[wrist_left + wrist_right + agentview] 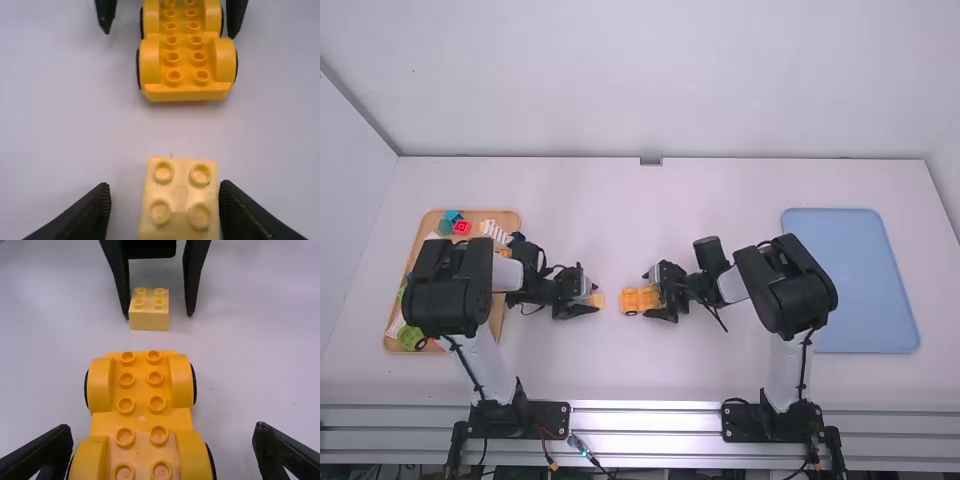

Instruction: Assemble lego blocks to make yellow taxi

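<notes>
- Wooden tray (470, 214): the left arm (450, 290) hides much of it and its blocks.
- Left gripper (593, 301): fingers spread around the pale yellow brick (180, 192), a gap at one side; brick on the table, cut off in the left wrist view.
- Yellow car base (142, 416): beside the brick, apart, near end cut off in the right wrist view.
- Right gripper (651, 297): jaws wide, astride the base.
- Blue tray (870, 290): partly behind the right arm (788, 285).

The white counter (600, 370) carries a tan tray (498, 314) holding mixed blocks at the left and a blue tray (850, 280) at the right. Between them lie a pale yellow block (149, 319) and, near it, an orange-yellow wheeled base (142, 418).
</notes>
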Robot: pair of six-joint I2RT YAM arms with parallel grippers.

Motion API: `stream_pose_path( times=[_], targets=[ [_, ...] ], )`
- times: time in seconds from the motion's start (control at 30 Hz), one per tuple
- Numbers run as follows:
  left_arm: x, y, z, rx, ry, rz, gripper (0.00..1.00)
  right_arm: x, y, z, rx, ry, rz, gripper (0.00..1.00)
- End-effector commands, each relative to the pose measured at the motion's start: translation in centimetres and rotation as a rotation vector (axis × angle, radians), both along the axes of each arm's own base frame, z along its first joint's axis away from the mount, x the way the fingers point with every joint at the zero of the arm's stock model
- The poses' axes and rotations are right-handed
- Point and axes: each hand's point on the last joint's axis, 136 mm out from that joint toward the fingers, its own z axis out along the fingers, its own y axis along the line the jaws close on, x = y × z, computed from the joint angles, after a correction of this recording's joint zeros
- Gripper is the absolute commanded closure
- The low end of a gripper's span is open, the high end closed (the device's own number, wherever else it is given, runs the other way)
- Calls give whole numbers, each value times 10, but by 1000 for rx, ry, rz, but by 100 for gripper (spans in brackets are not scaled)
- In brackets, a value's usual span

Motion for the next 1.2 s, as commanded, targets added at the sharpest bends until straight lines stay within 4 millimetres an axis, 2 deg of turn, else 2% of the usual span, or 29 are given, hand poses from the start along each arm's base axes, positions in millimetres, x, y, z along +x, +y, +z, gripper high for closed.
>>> stream_pose_path(
  times=[0.0,0.1,0.17,0.2,0.33,0.47,0.63,0.67,0.7,0.8,0.9,1.07,1.17],
  targets=[
    [-3,18,-15,73,59,55,49,-2,2,-2,9,17,14,6],
    [-7,18,-11,40,43,40,60,-2,3,-2,9,15,13,8],
    [-10,16,-10,27,26,23,63,-2,3,-2,9,16,13,8],
    [-13,13,-10,26,10,3,69,-2,3,-2,9,15,13,9],
    [-14,6,-12,30,-15,-18,73,-2,3,-2,9,16,13,11],
    [-13,5,-12,30,-36,-24,84,-2,3,-2,9,16,13,11],
    [-9,-2,6,-85,-66,-19,88,1,1,-6,-14,9,-1,17],
    [-8,-3,10,-109,-61,-17,90,0,2,-7,-24,4,-2,20],
    [-5,-5,13,-127,-49,-9,97,-1,4,-9,-34,2,1,22],
    [2,-7,16,-124,-1,20,98,-5,10,-11,-37,-8,17,29],
    [7,-9,25,-135,-1,30,98,-3,10,-12,-41,-17,12,29],
    [6,-13,44,-126,-45,20,98,-3,10,-11,-36,-27,19,18],
    [3,-17,50,-123,-48,23,98,-2,10,-11,-35,-34,19,20]
  ],
)
